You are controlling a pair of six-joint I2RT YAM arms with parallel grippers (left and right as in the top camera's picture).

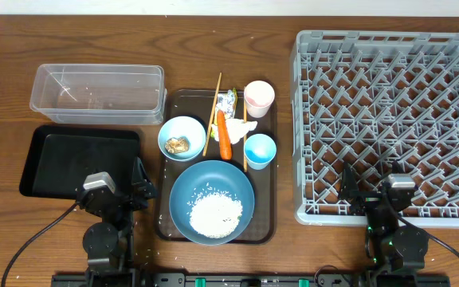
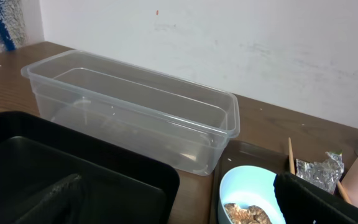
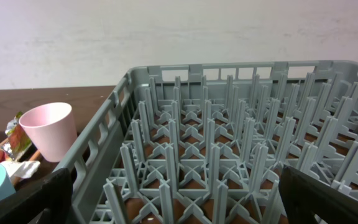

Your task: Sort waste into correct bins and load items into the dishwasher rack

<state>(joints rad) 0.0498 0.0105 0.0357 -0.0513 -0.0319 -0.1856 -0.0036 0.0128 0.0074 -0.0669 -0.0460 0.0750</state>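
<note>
A large blue bowl (image 1: 212,202) holds white rice (image 1: 215,214). A small light-blue bowl (image 1: 182,138) holds a brownish food scrap (image 1: 178,144); both also show in the left wrist view (image 2: 248,190). An orange carrot (image 1: 224,137), two chopsticks (image 1: 212,114), a silver-and-yellow wrapper (image 1: 226,101), a white tissue (image 1: 241,127), a pale pink cup (image 1: 259,98) and a light-blue cup (image 1: 260,151) lie on the brown tray. The clear tub (image 1: 98,93) and black tray (image 1: 78,161) sit left. The grey rack (image 1: 389,119) sits right. My left gripper (image 1: 115,195) and right gripper (image 1: 373,191) are open and empty.
The dark brown serving tray (image 1: 267,219) holds the dishes in the middle. The white wall (image 2: 229,37) stands behind the table. Cables (image 1: 30,243) run from both arm bases at the front edge.
</note>
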